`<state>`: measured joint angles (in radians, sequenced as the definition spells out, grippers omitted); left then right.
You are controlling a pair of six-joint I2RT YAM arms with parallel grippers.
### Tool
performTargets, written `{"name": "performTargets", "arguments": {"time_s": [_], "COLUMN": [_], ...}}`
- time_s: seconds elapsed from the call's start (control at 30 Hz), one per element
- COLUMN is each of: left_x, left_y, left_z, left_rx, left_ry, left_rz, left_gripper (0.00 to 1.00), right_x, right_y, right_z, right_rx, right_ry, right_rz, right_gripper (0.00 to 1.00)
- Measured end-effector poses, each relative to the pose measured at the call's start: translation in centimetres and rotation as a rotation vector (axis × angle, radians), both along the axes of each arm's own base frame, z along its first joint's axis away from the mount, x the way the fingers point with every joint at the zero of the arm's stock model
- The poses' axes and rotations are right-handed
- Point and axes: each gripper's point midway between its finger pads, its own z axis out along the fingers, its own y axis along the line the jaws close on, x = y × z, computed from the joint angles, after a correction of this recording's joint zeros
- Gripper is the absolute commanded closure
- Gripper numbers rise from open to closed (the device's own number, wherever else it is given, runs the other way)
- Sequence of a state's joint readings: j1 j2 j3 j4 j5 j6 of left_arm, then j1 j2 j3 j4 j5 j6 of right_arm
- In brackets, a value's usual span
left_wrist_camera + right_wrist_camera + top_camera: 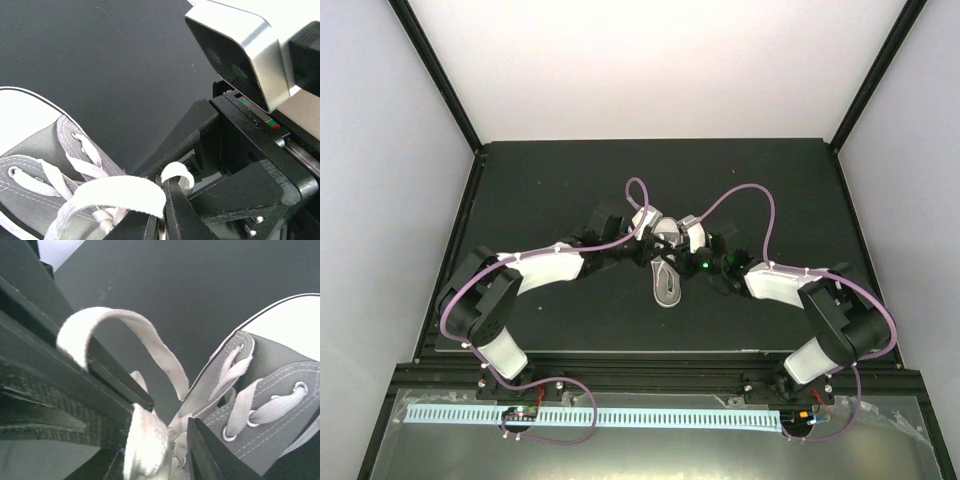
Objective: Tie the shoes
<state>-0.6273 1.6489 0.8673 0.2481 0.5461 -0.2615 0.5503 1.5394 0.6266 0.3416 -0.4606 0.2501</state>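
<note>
The grey canvas shoe [666, 272] with a white toe cap lies mid-table, toe toward the far wall. Both grippers meet over its laced top. My left gripper [648, 243] [164, 189] is shut on a white lace, which bows out as a broad loop [120, 194] and curls over its fingertips [178, 172]. My right gripper [688, 248] [155, 440] faces it from the other side. Its jaws stand apart, with a thick fold of lace [145, 445] between them, lying against one side and apart from the right finger [207, 452]. A lace loop [117, 319] drapes over the left gripper's finger.
The black mat [550, 180] covers the table, with white walls close on three sides. The right arm's wrist camera housing [245, 55] fills the right of the left wrist view. Purple cables [750, 195] arch above both arms. A white slotted strip [620, 415] runs along the near edge.
</note>
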Motion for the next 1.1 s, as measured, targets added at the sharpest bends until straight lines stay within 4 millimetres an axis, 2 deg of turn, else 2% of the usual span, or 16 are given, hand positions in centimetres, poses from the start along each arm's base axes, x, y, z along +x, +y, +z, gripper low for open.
{"name": "performTargets", "arguments": {"time_s": [0.1,0.17,0.23,0.33,0.4,0.5,0.6,0.7,0.8,0.93,1.03,1.1], "left_x": [0.1,0.3,0.9,2.7,4.3,6.2,6.7,6.4,4.8,2.8,1.5,1.0], "left_y": [-0.1,-0.2,-0.5,-1.0,-1.2,-0.9,0.2,1.5,3.2,4.7,5.1,5.2], "left_z": [0.2,0.7,1.3,2.4,2.8,2.5,1.2,0.2,-1.2,-2.5,-3.3,-3.8], "left_rx": [0.004,0.002,0.0,-0.001,-0.001,0.004,0.027,0.038,0.039,0.036,0.031,0.022], "left_ry": [-0.002,-0.013,-0.028,-0.042,-0.049,-0.033,0.006,0.036,0.087,0.139,0.17,0.181], "left_rz": [-0.003,-0.006,-0.006,0.005,0.017,0.032,0.042,0.046,0.04,0.027,0.012,0.007], "left_gripper": [0.98,0.96,0.9,0.71,0.63,0.56,0.45,0.36,0.33,0.32,0.32,0.36], "right_x": [0.2,0.4,0.6,1.1,1.3,1.4,1.5,1.5,1.6,1.6,1.6,1.6], "right_y": [-0.1,-0.2,-0.4,-0.5,-0.6,-0.7,-0.7,-0.7,-0.7,-0.7,-0.7,-0.6], "right_z": [-0.1,-0.1,0.0,0.7,0.8,0.9,0.9,1.0,1.1,1.1,1.1,1.1], "right_rx": [-0.01,-0.012,-0.015,-0.005,-0.001,0.006,0.014,0.025,0.033,0.038,0.039,0.041], "right_ry": [-0.011,-0.013,-0.019,-0.034,-0.035,-0.024,-0.011,-0.004,0.004,0.01,0.012,0.013], "right_rz": [-0.008,-0.022,-0.036,-0.068,-0.079,-0.099,-0.111,-0.117,-0.123,-0.127,-0.128,-0.128], "right_gripper": [0.98,0.98,0.98,0.98,0.98,0.98,0.98,0.98,0.99,0.98,0.98,0.98]}}
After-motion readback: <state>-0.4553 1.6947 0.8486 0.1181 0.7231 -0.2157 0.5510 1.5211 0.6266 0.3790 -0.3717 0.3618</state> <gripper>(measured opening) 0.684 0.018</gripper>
